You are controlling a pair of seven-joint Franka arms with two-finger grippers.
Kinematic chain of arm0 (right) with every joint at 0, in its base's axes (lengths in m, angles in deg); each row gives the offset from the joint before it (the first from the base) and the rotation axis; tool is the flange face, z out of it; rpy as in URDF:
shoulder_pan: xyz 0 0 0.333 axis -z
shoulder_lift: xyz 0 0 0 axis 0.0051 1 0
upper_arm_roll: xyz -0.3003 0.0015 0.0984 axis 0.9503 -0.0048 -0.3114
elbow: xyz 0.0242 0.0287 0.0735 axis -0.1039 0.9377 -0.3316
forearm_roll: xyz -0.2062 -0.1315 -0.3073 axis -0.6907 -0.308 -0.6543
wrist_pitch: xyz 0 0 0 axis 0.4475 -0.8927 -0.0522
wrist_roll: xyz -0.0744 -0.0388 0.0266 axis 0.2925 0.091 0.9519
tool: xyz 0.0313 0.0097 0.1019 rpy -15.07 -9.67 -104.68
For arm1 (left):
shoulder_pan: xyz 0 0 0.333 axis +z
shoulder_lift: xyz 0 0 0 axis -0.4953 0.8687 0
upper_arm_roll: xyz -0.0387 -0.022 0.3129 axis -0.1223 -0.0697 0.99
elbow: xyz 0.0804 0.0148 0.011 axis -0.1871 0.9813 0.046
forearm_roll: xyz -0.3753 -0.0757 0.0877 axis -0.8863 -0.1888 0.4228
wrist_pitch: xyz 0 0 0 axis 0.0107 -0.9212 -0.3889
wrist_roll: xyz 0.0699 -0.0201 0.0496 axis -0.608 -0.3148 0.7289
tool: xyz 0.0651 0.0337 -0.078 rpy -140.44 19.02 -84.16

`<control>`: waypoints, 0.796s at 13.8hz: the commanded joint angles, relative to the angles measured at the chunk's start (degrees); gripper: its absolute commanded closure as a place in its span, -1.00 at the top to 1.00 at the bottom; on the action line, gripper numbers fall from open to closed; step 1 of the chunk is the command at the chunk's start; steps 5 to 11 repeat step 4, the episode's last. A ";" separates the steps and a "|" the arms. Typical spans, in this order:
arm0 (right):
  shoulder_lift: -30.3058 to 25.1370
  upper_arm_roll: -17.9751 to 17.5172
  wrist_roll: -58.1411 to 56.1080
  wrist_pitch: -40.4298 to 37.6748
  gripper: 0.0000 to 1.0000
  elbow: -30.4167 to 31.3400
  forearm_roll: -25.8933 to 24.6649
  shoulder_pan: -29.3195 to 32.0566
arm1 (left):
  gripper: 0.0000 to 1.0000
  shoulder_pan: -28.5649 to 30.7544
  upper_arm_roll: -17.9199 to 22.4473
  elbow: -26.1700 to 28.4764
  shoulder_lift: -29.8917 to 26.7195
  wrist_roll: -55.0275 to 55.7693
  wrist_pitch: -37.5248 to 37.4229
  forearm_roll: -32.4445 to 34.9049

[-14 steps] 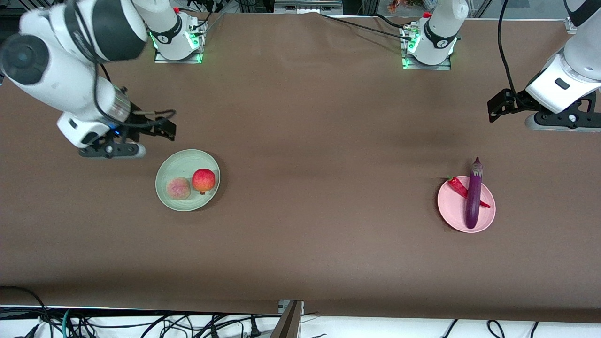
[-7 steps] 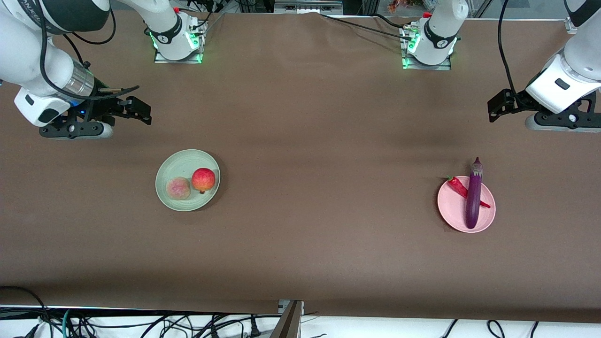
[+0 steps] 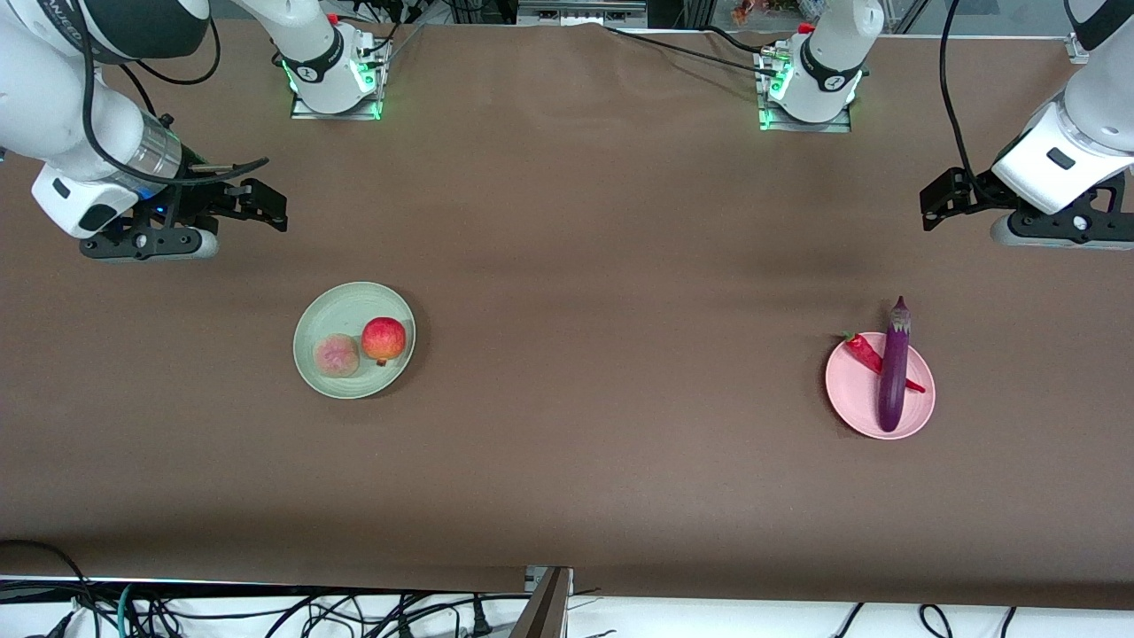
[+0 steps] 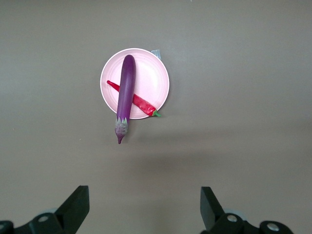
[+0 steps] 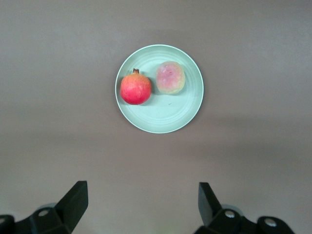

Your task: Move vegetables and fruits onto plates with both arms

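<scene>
The black two-finger right gripper (image 3: 266,202) is held wide open and empty at the upper left of the front view, and the black left gripper (image 3: 941,197) is held the same way at the upper right. At the lower left, the round red-yellow fruit (image 3: 384,340) and the dull pinkish-tan fruit (image 3: 337,355) are seen close together on the pale green plate (image 3: 321,306); they look smooth and likely to roll, so each would best be held across its middle. At the lower right, the long glossy purple eggplant (image 3: 894,376) is laid over the thin red chili pepper (image 3: 864,352) on the pale pink plate (image 3: 850,399), and the eggplant looks slippery, so it would best be gripped at mid-length.

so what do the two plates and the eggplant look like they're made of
Green plate and pink plate: probably plastic or melamine, matte finish; even pastel colour with no glare, though glazeless ceramic can't be ruled out. Eggplant: glossy, smooth skin with a bright highlight along it, either real or a plastic replica; the look doesn't settle which.
</scene>
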 commanded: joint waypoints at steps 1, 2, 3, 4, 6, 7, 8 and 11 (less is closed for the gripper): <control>-0.41 -1.40 -0.57 -1.00 1.00 -2.08 -0.64 1.45 | 1.00 0.03 -0.23 -2.06 0.89 0.37 -1.67 -0.56; -0.41 -1.40 -0.57 -1.26 1.00 -2.27 -0.90 1.45 | 1.00 0.03 -0.23 -2.06 0.89 0.37 -1.67 -0.56; -0.41 -1.40 -0.74 -1.27 1.00 -2.27 -1.77 1.45 | 1.00 0.03 -0.23 -2.06 0.89 0.37 -1.67 -0.56; -0.41 -1.40 -0.92 -1.27 1.00 -2.36 -1.95 1.45 | 1.00 0.03 -0.23 -2.06 0.89 0.37 -1.67 -0.56; -0.41 -1.40 -0.92 -1.27 1.00 -2.36 -1.95 1.45 | 1.00 0.03 -0.23 -2.06 0.89 0.37 -1.67 -0.56; -0.41 -1.40 -0.92 -1.27 1.00 -2.36 -1.95 1.45 | 1.00 0.03 -0.23 -2.06 0.89 0.37 -1.67 -0.56; -0.41 -1.40 -0.92 -1.27 1.00 -2.36 -1.95 1.45 | 1.00 0.03 -0.23 -2.06 0.89 0.37 -1.67 -0.56; -0.41 -1.40 -0.92 -1.27 1.00 -2.36 -1.95 1.45 | 1.00 0.03 -0.23 -2.06 0.89 0.37 -1.67 -0.56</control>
